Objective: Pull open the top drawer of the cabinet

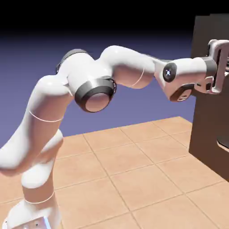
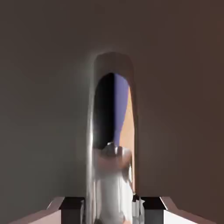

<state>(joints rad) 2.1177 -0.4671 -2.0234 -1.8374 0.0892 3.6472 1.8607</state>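
Nearest me: my gripper [image 2: 112, 211] is closed down on the bar handle [image 2: 113, 186], one fingertip on each side, only the bar's thickness between them. Nothing else in the grip. Can't see the pad faces, so can't confirm how firm the contact is.

Handle is a smooth, shiny, rigid-looking bar with rounded ends. Won't squash, but I'd guess it's slippery if I pull off-axis. Right place to take hold is the straight run, clear of the rounded ends; that's roughly where I have it, as far as the hand view shows.

Just beyond it, the top drawer [image 2: 43, 109]: flat dark brown front, filling the hand view left and right of the bar. It's up high, at the exterior view's right. Can't make out any gap around it. Expect stiff and boxy, moderate drag on the slides, not fragile. Straight steady pull back toward my base, no twist. Main risk: tips sliding along the bar.

Farther out, the cabinet [image 1: 206, 127] is tall, dark, cropped by the exterior view's right edge. Lower handle [image 1: 222, 145] sits well below my hand; leave it alone.
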